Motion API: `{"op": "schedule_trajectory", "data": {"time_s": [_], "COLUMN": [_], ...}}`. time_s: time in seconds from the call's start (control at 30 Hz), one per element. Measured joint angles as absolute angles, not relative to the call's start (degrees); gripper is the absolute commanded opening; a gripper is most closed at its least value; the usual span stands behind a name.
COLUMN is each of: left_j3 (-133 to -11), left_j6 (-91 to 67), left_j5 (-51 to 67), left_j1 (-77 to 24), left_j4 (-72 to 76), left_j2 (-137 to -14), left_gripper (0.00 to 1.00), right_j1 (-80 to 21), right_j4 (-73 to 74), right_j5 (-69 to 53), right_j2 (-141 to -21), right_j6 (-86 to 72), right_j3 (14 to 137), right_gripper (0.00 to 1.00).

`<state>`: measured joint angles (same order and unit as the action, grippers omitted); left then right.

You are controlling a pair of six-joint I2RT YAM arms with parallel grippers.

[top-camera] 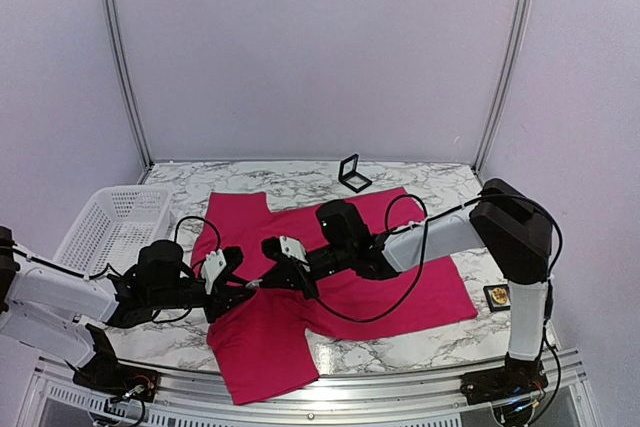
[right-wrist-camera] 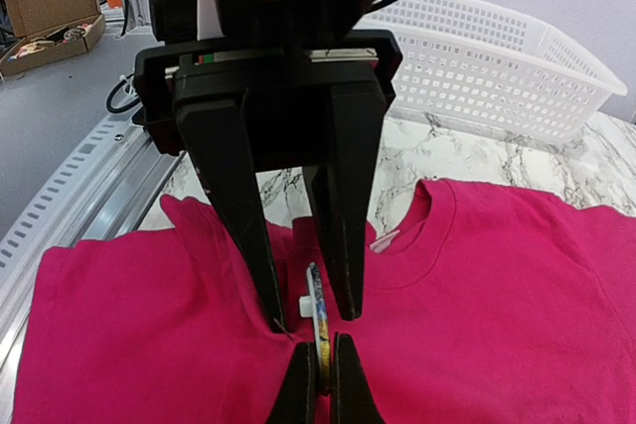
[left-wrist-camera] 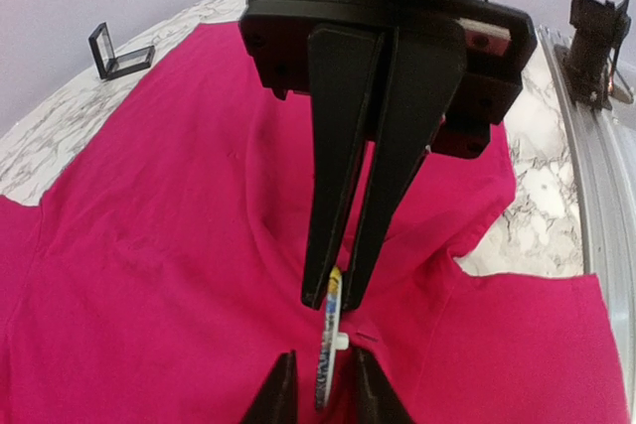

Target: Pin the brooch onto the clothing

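The magenta T-shirt (top-camera: 390, 282) lies spread on the marble table, its collar and white neck label (right-wrist-camera: 386, 240) showing in the right wrist view. The brooch (right-wrist-camera: 316, 307) is a thin round disc seen edge-on, with a white post on its back. My right gripper (right-wrist-camera: 323, 384) is shut on the brooch's edge and holds it upright just above the fabric (right-wrist-camera: 517, 295). My left gripper (left-wrist-camera: 323, 399) is open and straddles the brooch (left-wrist-camera: 329, 350) from the opposite side, fingertips against the shirt (left-wrist-camera: 149, 245). In the top view the left gripper (top-camera: 245, 287) and right gripper (top-camera: 268, 282) meet tip to tip.
A white plastic basket (top-camera: 115, 222) stands at the table's left. A small open black box (top-camera: 352, 173) sits behind the shirt. A small black square with a gold item (top-camera: 497, 295) lies by the right arm's base. The metal rail (top-camera: 400, 387) runs along the near edge.
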<state>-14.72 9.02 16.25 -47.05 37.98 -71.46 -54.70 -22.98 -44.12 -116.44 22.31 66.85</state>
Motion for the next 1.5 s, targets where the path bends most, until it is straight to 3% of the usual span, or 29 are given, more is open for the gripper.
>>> {"op": "schedule_trajectory", "data": {"time_s": [0.17, 0.37, 0.63, 0.93, 1.17, 1.5], "left_j3": [-14.72, -14.72, -13.5, -8.69, -8.95, -10.59], "left_j6": [8.32, 8.14, 8.1, 8.34, 9.28, 10.7], "left_j5": [12.51, 8.91, 6.72, 7.57, 7.9, 9.23], "left_j1": [-47.16, -47.33, -47.37, -48.49, -48.71, -48.71], "left_j4": [38.28, 38.33, 39.11, 43.68, 44.73, 45.04], "left_j2": [-72.34, -75.48, -72.29, -64.07, -64.45, -67.26], "left_gripper": [0.42, 0.41, 0.47, 0.41, 0.28, 0.19], "right_j1": [-54.3, -54.06, -53.15, -52.47, -52.47, -52.49], "right_j4": [-26.33, -30.7, -32.51, -33.01, -33.12, -33.8], "right_j5": [-46.0, -47.66, -48.6, -48.8, -48.8, -49.45], "right_j2": [-116.6, -116.9, -116.92, -116.92, -116.92, -116.92], "right_j6": [18.04, 13.54, 12.01, 12.01, 12.01, 12.16], "right_j3": [66.83, 65.87, 65.6, 65.3, 65.19, 64.53], "right_gripper": [0.0, 0.0, 0.0, 0.0, 0.0, 0.0]}}
